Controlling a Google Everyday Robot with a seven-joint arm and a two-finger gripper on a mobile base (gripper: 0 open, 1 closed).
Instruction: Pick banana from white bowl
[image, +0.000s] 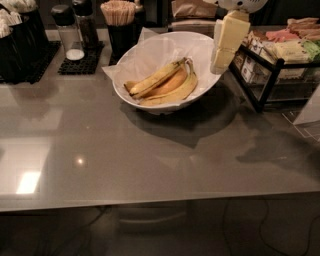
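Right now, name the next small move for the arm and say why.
Probably shift the end effector left and slightly down, toward the middle of the banana. The end effector hangs by the right rim of the white bowl, apart from the fruit, while the streaked banana lies to its left, on top of the other bananas.

No readable text, labels or numbers anywhere — end effector (219, 64) over white bowl (165, 105) right rim
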